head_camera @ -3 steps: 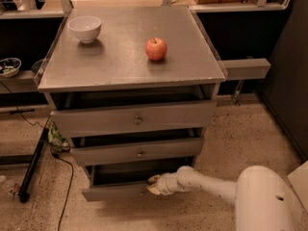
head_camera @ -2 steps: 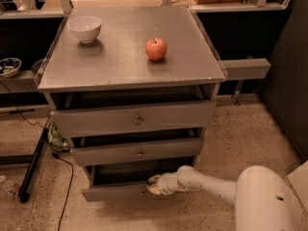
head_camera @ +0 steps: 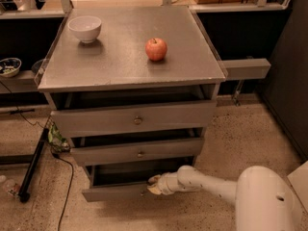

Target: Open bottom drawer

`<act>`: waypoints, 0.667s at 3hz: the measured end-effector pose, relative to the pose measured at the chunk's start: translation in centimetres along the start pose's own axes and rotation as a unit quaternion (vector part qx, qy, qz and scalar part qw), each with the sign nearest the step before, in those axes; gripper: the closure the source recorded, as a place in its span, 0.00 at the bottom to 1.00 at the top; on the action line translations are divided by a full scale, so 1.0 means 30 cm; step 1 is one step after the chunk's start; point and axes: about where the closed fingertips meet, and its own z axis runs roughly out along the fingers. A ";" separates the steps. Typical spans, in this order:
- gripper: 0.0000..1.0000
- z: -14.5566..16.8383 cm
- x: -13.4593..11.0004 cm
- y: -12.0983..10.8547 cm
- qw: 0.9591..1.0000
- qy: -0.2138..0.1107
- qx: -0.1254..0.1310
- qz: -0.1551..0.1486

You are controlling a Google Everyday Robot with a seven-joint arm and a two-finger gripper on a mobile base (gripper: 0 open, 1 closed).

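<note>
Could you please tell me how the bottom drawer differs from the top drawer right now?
The bottom drawer has a slimmer, narrower-looking front than the top drawer. The pincer is at the bottom drawer's front edge; nothing touches the top drawer. Both are grey, with dark gaps above them.

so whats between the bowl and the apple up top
Nothing, just bare cabinet top between bowl and apple in the camera view. The hand is at the bottom drawer.
</note>
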 end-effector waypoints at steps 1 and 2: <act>1.00 -0.005 -0.015 0.016 1.000 -0.006 -0.012 -0.005; 1.00 -0.008 -0.013 0.002 1.000 -0.006 -0.012 -0.005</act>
